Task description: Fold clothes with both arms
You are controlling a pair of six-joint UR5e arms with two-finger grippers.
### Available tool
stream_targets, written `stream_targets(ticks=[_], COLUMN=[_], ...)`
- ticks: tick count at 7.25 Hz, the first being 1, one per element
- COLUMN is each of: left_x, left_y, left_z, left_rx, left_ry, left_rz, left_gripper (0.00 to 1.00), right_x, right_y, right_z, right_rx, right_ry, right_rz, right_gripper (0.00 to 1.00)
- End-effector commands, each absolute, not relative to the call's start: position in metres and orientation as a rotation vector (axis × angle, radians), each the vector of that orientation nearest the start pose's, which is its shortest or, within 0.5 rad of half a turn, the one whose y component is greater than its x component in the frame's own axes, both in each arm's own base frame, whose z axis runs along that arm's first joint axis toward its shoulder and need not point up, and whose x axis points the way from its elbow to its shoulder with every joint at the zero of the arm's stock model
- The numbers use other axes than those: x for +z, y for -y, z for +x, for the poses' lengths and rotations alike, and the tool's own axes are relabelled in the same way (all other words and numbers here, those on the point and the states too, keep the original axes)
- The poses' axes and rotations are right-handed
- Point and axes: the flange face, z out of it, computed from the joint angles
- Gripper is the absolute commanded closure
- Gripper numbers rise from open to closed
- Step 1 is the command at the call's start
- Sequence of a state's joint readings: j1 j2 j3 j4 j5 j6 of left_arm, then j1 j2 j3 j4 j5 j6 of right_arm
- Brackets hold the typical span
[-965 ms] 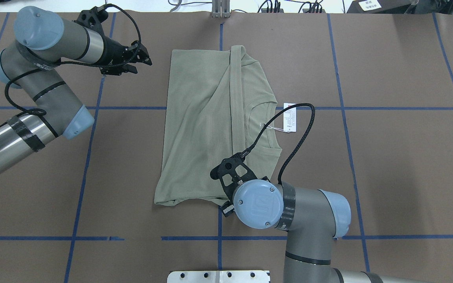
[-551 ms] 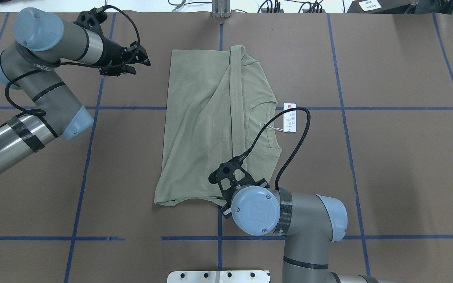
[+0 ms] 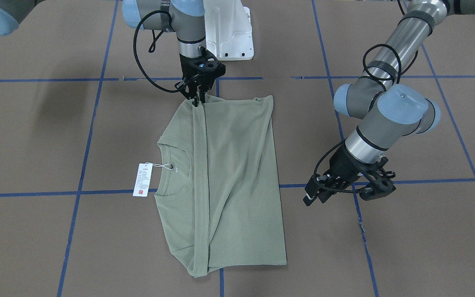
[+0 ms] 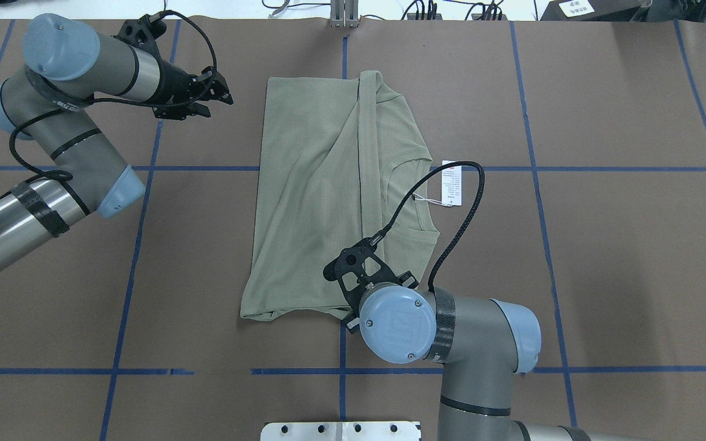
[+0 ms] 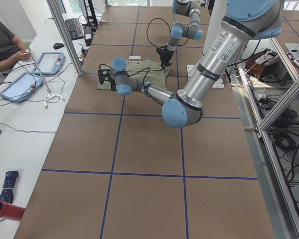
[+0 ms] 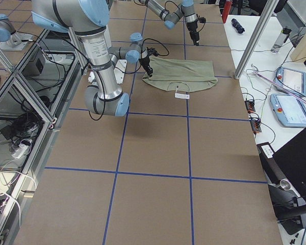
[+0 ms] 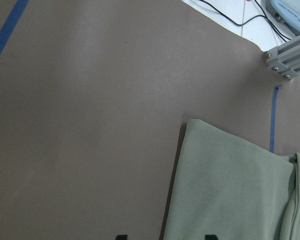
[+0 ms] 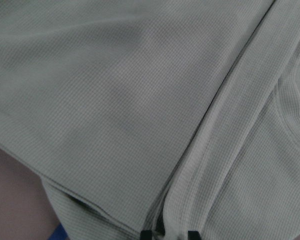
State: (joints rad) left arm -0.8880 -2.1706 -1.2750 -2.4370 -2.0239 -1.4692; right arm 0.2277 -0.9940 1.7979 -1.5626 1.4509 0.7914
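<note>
The sage-green shirt lies flat mid-table, its left side folded over the middle, collar and white hang tag facing the robot's right. My right gripper stands upright at the shirt's near edge, closing on the folded band of fabric there. In the right wrist view its tips sit close together with cloth between them. In the overhead view its wrist hides the fingers. My left gripper is open and empty, hovering left of the shirt's far left corner, apart from it.
The white pedestal base stands at the robot's edge of the table. A metal post and cables line the far edge. Blue tape lines cross the brown table cover. A seated person and tablets are beyond the far edge.
My right wrist has shifted slightly left and back toward the robot's base, still at the shirt's near edge. My left gripper has drifted a little left. The shirt has not visibly moved.
</note>
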Motion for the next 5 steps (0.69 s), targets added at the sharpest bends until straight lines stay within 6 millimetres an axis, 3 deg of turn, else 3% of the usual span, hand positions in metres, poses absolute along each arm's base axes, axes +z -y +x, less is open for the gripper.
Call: stream_targets(ticks=[1, 2, 4, 5], left_x=[0.341, 0.342, 0.343, 0.343], left_y=[0.628, 0.628, 0.628, 0.628], left_z=[0.395, 0.395, 0.397, 0.397], left_rx=[-0.425, -0.425, -0.424, -0.426], left_ry=[-1.204, -1.203, -1.202, -1.202], left_rz=[0.193, 0.192, 0.190, 0.189], left_gripper=[0.40, 0.40, 0.40, 0.40], right_x=[0.227, 0.227, 0.230, 0.219], right_y=[0.288, 0.288, 0.290, 0.307], right_z=[-0.595, -0.595, -0.594, -0.577], right_rx=[-0.464, -0.463, -0.456, -0.432], right_ry=[0.666, 0.666, 0.664, 0.680], right_rz=[0.503, 0.502, 0.500, 0.513], right_gripper=[0.73, 1.00, 1.00, 1.00])
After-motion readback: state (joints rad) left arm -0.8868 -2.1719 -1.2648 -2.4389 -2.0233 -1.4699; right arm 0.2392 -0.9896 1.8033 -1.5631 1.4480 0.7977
